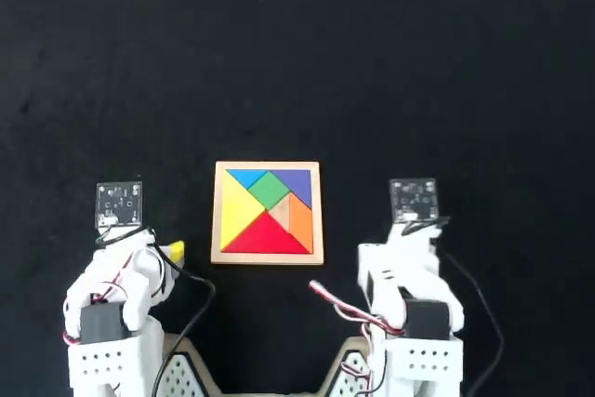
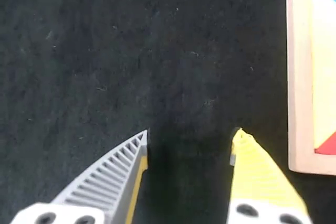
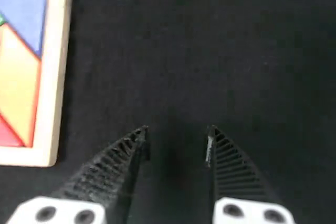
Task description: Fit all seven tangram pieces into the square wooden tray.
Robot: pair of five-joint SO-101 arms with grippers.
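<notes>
Left claw [image 2: 191,134]: yours is spread apart over the black worktop [image 2: 131,51], near the tray [image 2: 300,77].
Right claw [image 3: 177,129]: spread apart too.
Pieces [image 1: 268,213]: all seven sit flush inside it.

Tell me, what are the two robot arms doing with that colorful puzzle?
Nothing is being held right now. All seven tangram pieces lie fitted in the wooden tray on the black table. The left gripper is open and empty on one side of the tray, the right gripper open and empty on the other. The puzzle looks finished.
</notes>
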